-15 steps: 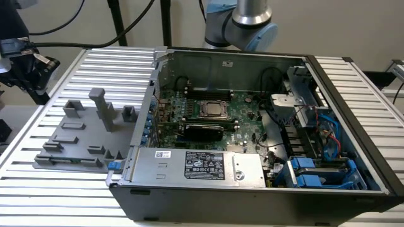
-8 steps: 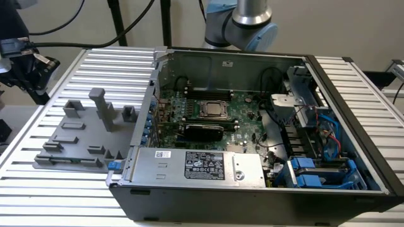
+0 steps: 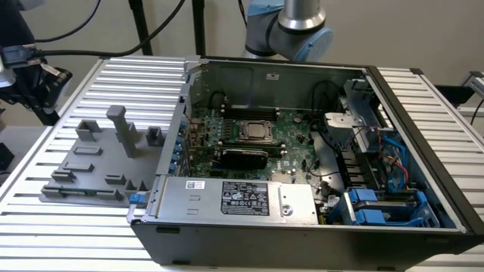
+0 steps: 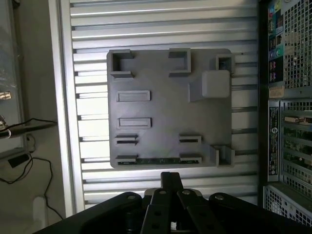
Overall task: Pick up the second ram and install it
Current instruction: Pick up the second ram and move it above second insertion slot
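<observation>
The gripper point(image 4: 171, 176) hangs high over the slotted metal table point(image 4: 161, 24), its fingertips pressed together with nothing between them. Closest to it is the second ram point(image 4: 158, 160), a thin dark stick flecked with green. It stands on its long edge in the grey holder tray point(image 4: 170, 112), seated between two small brackets along the tray edge nearest the gripper (in the exterior view, the tray's front edge). It is untouched and well apart from the gripper. Past the ram, the tray carries several low rectangular pockets and a few taller posts. Just beside the tray, on the exterior view's right, stands the open computer case point(image 3: 302, 238). At its front is the silver power supply point(image 3: 234, 198), and behind that lies the green motherboard point(image 3: 287, 127) with a square silver processor point(image 3: 257, 131) near its middle. Farthest back, a grey-and-blue joint of the arm point(image 3: 298, 25) rises behind the case.
</observation>
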`<state>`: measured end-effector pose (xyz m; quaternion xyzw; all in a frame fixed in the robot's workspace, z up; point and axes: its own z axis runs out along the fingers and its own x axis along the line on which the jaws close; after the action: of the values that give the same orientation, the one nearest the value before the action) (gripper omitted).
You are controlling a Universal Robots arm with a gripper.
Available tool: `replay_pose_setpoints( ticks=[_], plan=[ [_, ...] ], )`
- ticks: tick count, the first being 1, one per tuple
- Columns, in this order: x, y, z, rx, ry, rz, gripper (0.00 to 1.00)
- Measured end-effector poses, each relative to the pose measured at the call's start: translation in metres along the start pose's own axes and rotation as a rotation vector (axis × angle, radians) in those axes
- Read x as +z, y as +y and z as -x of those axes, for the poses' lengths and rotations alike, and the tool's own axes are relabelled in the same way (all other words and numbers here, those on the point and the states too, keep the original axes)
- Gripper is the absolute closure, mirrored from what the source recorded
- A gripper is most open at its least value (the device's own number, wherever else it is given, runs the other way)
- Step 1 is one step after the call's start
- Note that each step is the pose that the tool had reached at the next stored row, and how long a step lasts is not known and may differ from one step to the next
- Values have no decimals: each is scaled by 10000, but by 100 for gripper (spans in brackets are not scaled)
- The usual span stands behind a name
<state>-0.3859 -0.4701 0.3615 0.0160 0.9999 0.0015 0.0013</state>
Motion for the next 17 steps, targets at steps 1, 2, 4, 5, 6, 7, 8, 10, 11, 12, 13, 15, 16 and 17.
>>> replay_pose_setpoints(
  ticks=[1, 2, 4, 5, 6, 7, 8, 10, 11, 12, 13, 15, 16, 17],
  plan=[
    [1, 0, 0, -178, 0, 1, 89],
    [3, 0, 0, -359, 0, 2, 89],
    [6, 0, 0, -718, 1, 3, 89],
    [8, 0, 0, -899, 1, 4, 89],
    [10, 0, 0, -1088, 2, 4, 89],
    [12, 0, 0, -1269, 2, 6, 89],
    [15, 0, 0, -1449, 2, 6, 89],
    [20, 0, 0, -1809, 3, 7, 89],
    [24, 0, 0, -1993, 4, 7, 89],
    [28, 0, 0, -2179, 5, 7, 89],
    [32, 0, 0, -2353, 6, 8, 89],
    [40, 0, 0, -2718, 7, 9, 89],
    [45, 0, 0, -2898, 8, 9, 89],
    [49, 0, 0, -3084, 8, 10, 89]
  ],
)
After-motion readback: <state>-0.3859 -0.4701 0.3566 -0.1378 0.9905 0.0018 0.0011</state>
